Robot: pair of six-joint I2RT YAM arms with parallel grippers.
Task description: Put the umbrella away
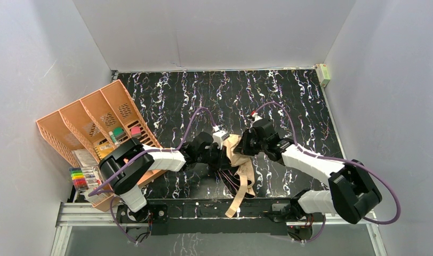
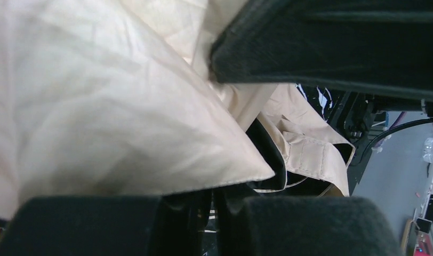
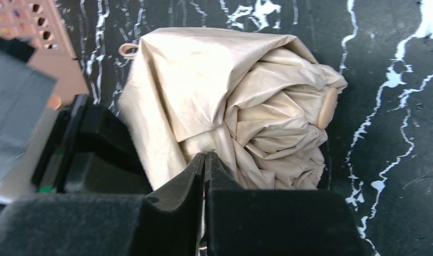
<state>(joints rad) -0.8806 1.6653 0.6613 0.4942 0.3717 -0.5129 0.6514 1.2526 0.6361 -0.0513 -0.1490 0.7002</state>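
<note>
Grey walls (image 1: 203,32) close in three sides of a black desk (image 1: 294,101) veined with white. An orange organizer (image 1: 97,120) sits tilted at the desk's left edge, with a pack of coloured markers (image 1: 82,178) inside its near end. A small pale box (image 1: 323,74) sits in the far right corner.

The umbrella (image 1: 240,160) is in the middle of the desk, toward the near edge. It is a crumpled tan bundle, only loosely gathered. Black ribs (image 1: 227,178) show under its left side. A tan strap (image 1: 234,205) hangs off the near edge over the base rail (image 1: 177,208). Both arms reach inward and meet at the bundle. The left end effector (image 1: 224,153) is against its left side and the right end effector (image 1: 246,145) against its upper right.

From the right wrist, the canopy is twisted into folds around a round light-tan knob (image 3: 326,106), and a small loop (image 3: 128,50) pokes out at the far side. The right fingers are nearly together, with only a slit between them. Their tips press into the cloth and seem to pinch a fold.

From the left wrist, tan cloth with black lining (image 2: 267,160) fills the view. The left end effector is closed. Cloth lies just over its tips, and I cannot tell whether any is caught between them.
</note>
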